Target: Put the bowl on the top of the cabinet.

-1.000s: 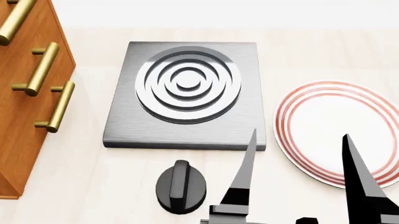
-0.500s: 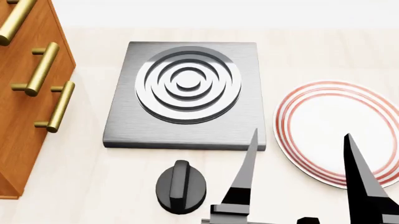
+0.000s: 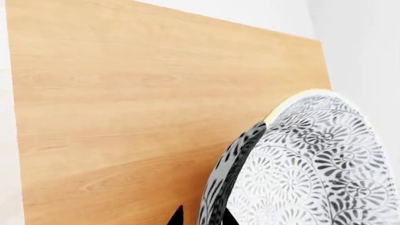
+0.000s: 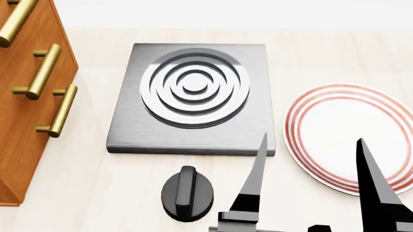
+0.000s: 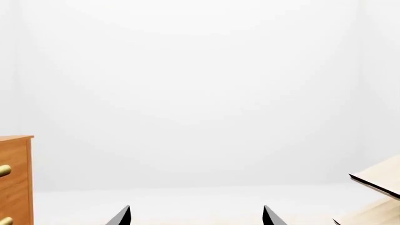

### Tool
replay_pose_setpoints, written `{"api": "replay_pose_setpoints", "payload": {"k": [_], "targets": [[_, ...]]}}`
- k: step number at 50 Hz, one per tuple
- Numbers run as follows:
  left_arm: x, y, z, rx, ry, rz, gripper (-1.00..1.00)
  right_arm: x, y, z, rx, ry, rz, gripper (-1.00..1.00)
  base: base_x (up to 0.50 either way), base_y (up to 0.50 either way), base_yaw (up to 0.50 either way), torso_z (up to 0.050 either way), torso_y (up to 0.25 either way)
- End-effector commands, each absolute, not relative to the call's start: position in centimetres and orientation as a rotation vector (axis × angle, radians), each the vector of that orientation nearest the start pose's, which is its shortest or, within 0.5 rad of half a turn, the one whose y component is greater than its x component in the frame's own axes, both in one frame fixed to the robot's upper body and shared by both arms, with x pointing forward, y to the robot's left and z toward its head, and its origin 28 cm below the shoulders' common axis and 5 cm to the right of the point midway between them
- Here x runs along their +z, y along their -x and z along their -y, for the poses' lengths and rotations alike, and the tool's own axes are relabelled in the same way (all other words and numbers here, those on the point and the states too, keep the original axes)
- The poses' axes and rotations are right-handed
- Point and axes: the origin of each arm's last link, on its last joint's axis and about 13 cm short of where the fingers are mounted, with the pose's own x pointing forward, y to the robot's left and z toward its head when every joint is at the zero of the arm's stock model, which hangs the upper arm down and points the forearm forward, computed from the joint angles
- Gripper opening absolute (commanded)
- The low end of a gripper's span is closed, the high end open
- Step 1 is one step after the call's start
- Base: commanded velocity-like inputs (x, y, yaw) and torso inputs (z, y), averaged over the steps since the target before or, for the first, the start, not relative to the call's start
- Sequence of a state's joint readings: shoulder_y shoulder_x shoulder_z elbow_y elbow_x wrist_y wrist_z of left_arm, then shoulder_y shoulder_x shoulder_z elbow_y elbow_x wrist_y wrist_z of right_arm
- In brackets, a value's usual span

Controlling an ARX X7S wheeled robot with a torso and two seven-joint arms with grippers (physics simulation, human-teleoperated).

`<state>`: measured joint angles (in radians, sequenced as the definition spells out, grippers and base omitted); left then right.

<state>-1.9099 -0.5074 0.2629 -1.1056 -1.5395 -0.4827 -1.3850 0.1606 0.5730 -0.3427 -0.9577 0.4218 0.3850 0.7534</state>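
The left wrist view shows the bowl (image 3: pixel 312 168), white with a grey floral pattern, tilted on edge close over a broad orange-brown wooden panel of the cabinet (image 3: pixel 125 117). My left gripper (image 3: pixel 203 216) is shut on the bowl's rim, one dark fingertip on each side of the wall. I cannot tell whether the bowl touches the wood. In the head view the cabinet (image 4: pixel 26 96) with its brass handles stands at the left; neither the bowl nor the left gripper appears there. My right gripper (image 4: pixel 311 139) (image 5: pixel 196 208) hangs open and empty near the front.
A grey metal burner plate (image 4: pixel 193 140) with concentric rings lies in the middle, a black knob (image 4: pixel 187 193) in front of it. A red-ringed white plate (image 4: pixel 351 130) lies at the right under the right gripper. A pale wood rack (image 5: pixel 378 180) shows in the right wrist view.
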Motion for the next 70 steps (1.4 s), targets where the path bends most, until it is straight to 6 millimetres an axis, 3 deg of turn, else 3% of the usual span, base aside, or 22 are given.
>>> {"api": "replay_pose_setpoints", "payload": {"k": [1,23,32,70], "targets": [[46.0,-35.4,-34.1,0.781,1.169,-0.276,1.00,18.4,-16.4,9.3,-0.041,-0.015,0.515,1.00,0.00,0.00,0.00,0.000,0.000],[47.0,-35.2,-33.0,0.747,1.153,-0.271,1.00,18.5,-16.3,9.4,-0.043,-0.018,0.520,1.00,0.00,0.00,0.00,0.000,0.000],[46.2,-34.9,-31.9,0.706,1.147,-0.283,1.00,18.6,-16.3,9.4,-0.043,-0.018,0.522,1.00,0.00,0.00,0.00,0.000,0.000],[49.2,-29.3,-29.6,0.479,1.185,-0.136,1.00,18.8,-16.1,9.5,-0.047,-0.018,0.532,1.00,0.00,0.00,0.00,0.000,0.000]]}}
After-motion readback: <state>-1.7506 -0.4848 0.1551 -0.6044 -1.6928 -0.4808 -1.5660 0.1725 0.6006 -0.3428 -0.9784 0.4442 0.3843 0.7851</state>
